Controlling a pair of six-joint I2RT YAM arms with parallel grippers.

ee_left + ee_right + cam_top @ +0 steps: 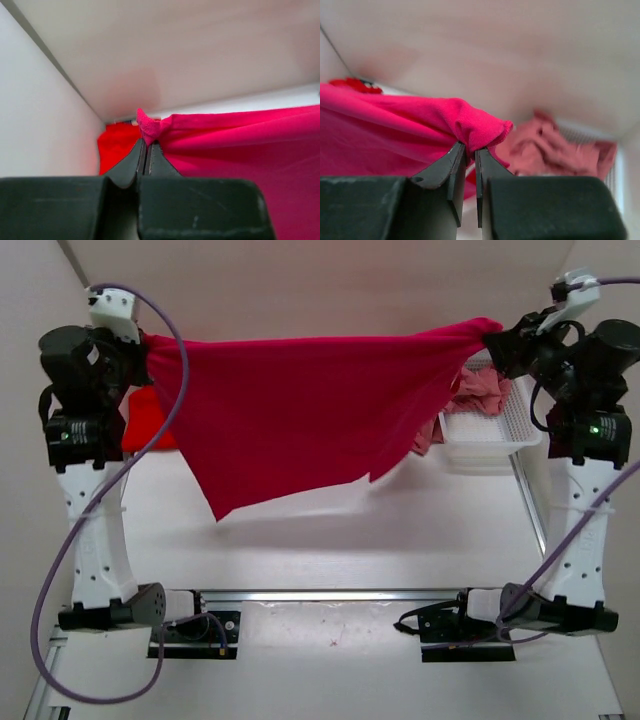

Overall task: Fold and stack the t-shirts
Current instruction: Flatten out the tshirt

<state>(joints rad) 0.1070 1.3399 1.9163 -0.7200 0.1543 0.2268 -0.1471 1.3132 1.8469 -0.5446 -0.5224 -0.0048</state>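
A crimson-magenta t-shirt [300,410] hangs stretched in the air between both arms, its lower edge drooping toward the table. My left gripper [150,343] is shut on its left corner [148,125]. My right gripper [497,340] is shut on its right corner [480,127]. A bright red t-shirt [145,420] lies on the table at the far left, partly hidden behind the hanging cloth, and shows as a red patch [116,147] in the left wrist view. A salmon pink t-shirt [478,392] lies crumpled in the basket, blurred [555,150] in the right wrist view.
A white mesh basket [495,430] stands at the back right, next to the right arm. Walls close in on the left, back and right sides. A metal rail [330,595] runs along the near table edge between the arm bases.
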